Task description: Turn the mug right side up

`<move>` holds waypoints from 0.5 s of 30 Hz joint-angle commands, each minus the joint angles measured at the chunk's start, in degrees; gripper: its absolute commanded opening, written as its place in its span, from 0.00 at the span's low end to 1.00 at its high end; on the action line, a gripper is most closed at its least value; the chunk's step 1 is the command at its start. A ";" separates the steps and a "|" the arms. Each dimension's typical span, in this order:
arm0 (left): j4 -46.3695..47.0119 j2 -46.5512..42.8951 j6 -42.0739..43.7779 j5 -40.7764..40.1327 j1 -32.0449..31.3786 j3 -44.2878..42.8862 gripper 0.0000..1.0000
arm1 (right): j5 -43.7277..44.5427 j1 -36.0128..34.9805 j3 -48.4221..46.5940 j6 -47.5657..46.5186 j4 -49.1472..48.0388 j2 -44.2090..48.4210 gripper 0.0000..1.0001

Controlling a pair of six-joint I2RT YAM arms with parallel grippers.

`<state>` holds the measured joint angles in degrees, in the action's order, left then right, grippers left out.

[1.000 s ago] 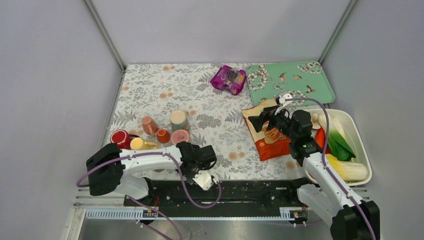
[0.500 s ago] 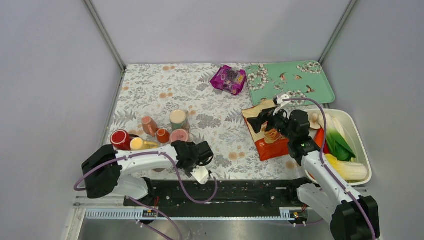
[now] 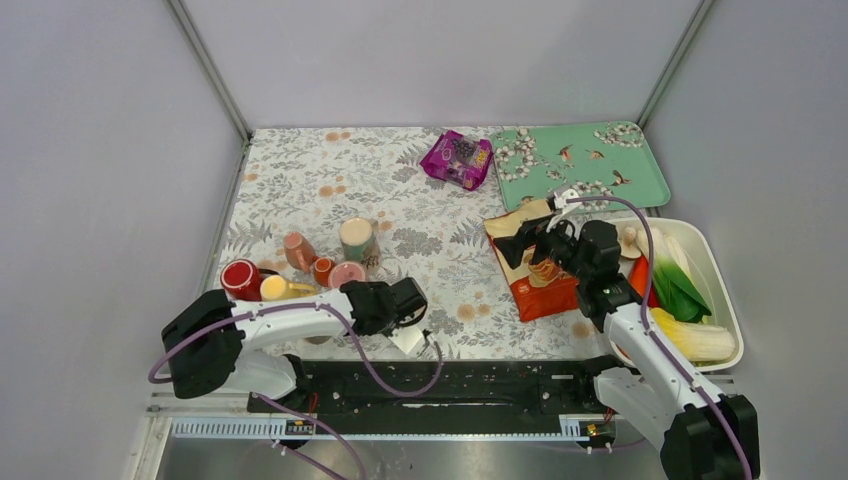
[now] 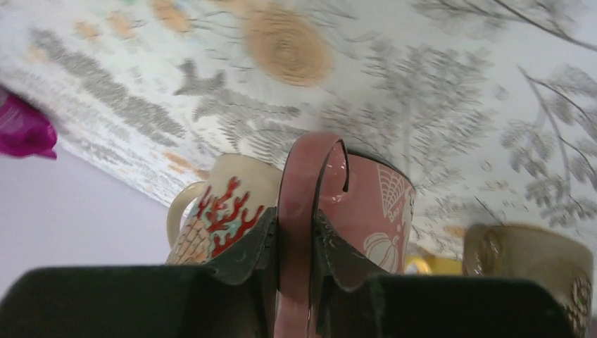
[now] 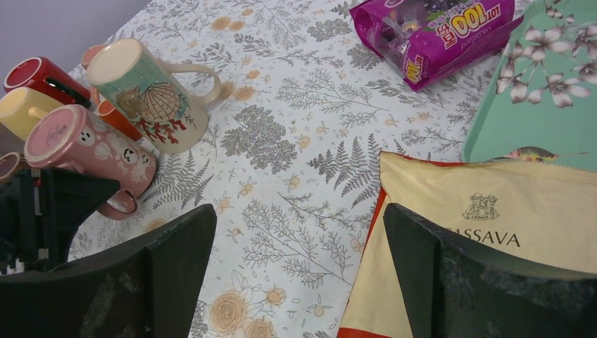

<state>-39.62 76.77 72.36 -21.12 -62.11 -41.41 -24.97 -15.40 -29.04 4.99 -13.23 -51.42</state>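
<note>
The pink mug [image 3: 347, 273] stands base up among other mugs at the near left of the table. In the right wrist view the pink mug [image 5: 84, 144] shows its flat base on top and its handle [image 5: 120, 204] low on the near side. My left gripper [image 3: 364, 291] is shut on that handle; in the left wrist view its fingers [image 4: 246, 253] clamp the pink handle [image 4: 301, 176], with the mug's body [image 4: 376, 208] just behind. My right gripper [image 3: 520, 240] hovers open over the table's right half, and nothing lies between the jaws [image 5: 299, 260].
A cream shell-and-coral mug [image 3: 357, 240] stands right behind the pink one, with salmon [image 3: 298, 250], orange [image 3: 323, 270], yellow [image 3: 277, 288] and red [image 3: 240, 275] mugs to its left. A cassava bag [image 3: 535, 270], purple packet [image 3: 457, 158], green tray [image 3: 580, 160] and white vegetable bin [image 3: 722, 300] lie right.
My left gripper has closed on the pink mug's handle and its wrist has turned; the mug has shifted slightly left. The right arm has barely moved.
</note>
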 commanded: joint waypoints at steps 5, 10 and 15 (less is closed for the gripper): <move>17.13 -4.84 -22.67 8.52 7.69 -12.20 0.00 | -1.22 -0.53 -6.58 4.36 12.48 3.01 0.99; 24.25 -7.92 -38.56 24.27 17.95 -12.94 0.00 | -5.95 -0.52 -3.48 12.49 7.05 2.56 0.99; 31.99 -8.47 -51.81 34.89 25.28 -11.42 0.00 | -3.24 -6.75 -2.81 15.30 1.90 -4.65 0.95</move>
<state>-19.59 70.50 34.72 1.80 -41.06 -51.42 -27.88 -16.99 -31.92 16.45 -6.52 -51.05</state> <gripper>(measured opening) 0.221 0.956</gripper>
